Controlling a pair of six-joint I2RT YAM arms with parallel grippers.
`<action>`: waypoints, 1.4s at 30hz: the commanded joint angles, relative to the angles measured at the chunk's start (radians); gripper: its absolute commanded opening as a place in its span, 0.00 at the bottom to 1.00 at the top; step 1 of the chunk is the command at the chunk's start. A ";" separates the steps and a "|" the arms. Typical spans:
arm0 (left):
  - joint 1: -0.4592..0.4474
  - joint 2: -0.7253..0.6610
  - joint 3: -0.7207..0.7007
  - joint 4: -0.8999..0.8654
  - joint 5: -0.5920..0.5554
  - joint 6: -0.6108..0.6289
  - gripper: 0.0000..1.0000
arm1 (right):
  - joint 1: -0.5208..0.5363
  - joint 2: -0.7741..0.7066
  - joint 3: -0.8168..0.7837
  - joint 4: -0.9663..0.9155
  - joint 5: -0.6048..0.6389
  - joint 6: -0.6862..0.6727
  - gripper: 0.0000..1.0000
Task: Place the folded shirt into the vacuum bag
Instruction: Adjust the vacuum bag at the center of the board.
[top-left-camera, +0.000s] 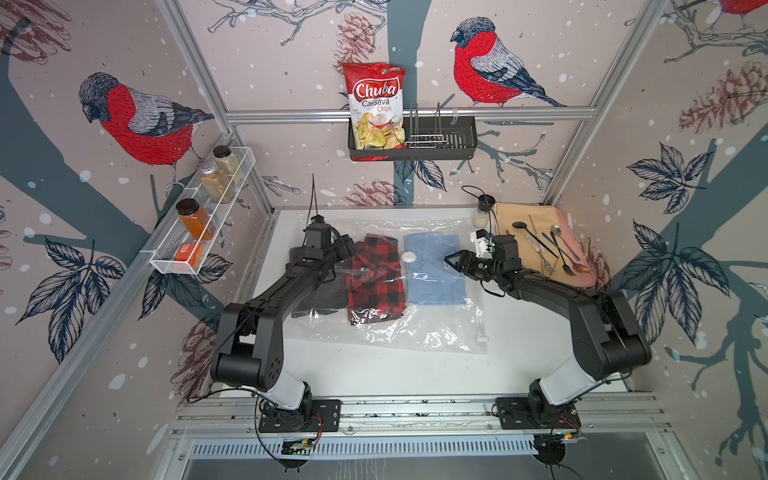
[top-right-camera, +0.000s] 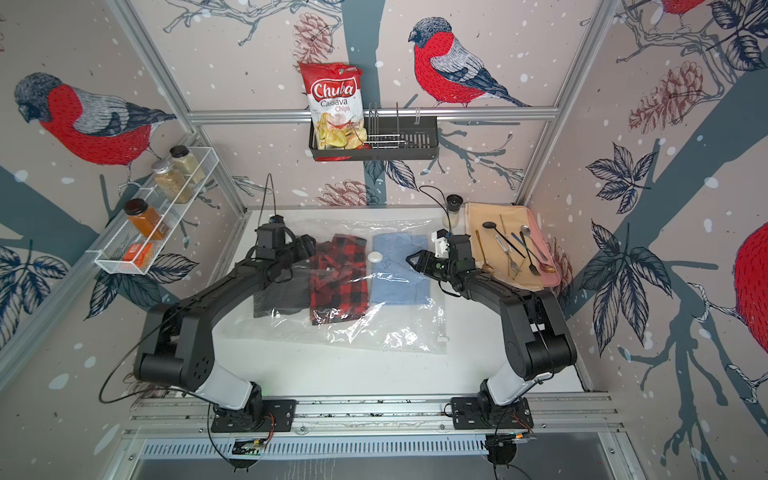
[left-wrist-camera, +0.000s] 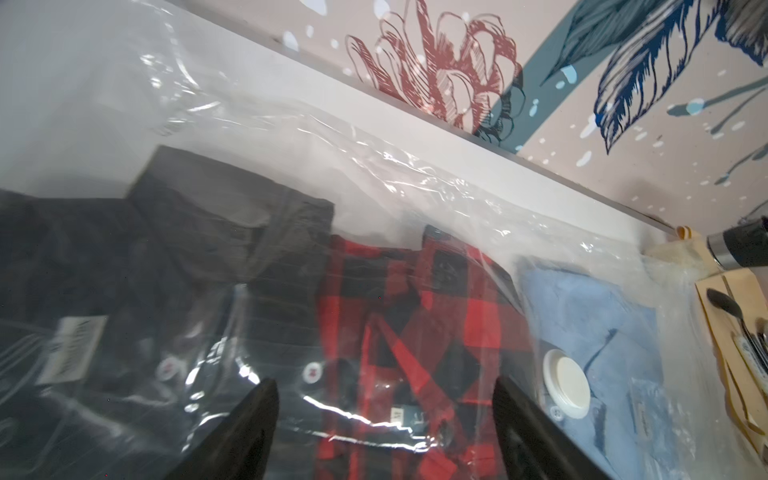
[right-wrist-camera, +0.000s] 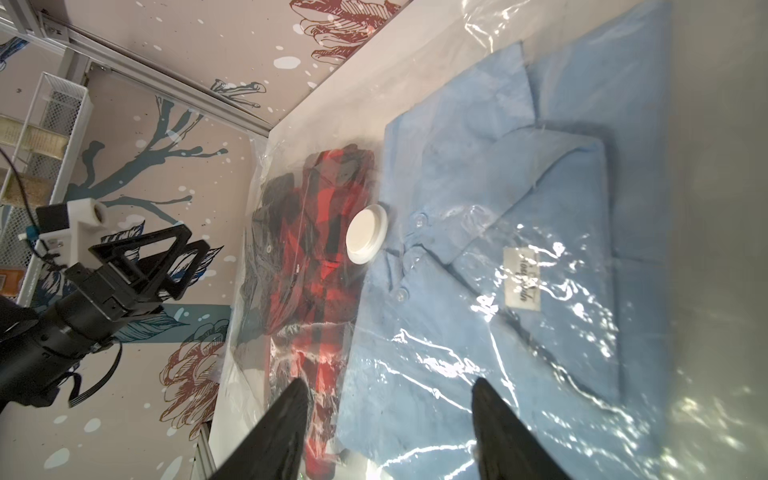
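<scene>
Right wrist: vacuum bag (right-wrist-camera: 457, 353) under right hand (right-wrist-camera: 388, 384)

We see a white table (top-left-camera: 374, 370) boxed by bullfinch wallpaper (top-left-camera: 266, 54) and aluminium rails (top-left-camera: 291, 115), with a wire shelf (top-left-camera: 164, 254) and black rack (top-left-camera: 415, 154) hung.

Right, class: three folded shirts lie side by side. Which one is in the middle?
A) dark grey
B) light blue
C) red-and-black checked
C: in a top view the red-and-black checked shirt lies between the dark grey shirt and the light blue shirt.
</scene>
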 joint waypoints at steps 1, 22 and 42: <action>0.000 0.101 0.085 -0.028 0.021 0.033 0.81 | -0.014 0.080 0.055 -0.037 -0.028 -0.047 0.63; 0.134 0.017 0.015 -0.037 0.087 -0.053 0.81 | -0.042 -0.010 0.082 -0.167 0.147 -0.060 0.63; 0.032 0.003 -0.349 0.078 -0.009 -0.283 0.81 | 0.121 0.352 0.234 -0.252 0.158 -0.177 0.62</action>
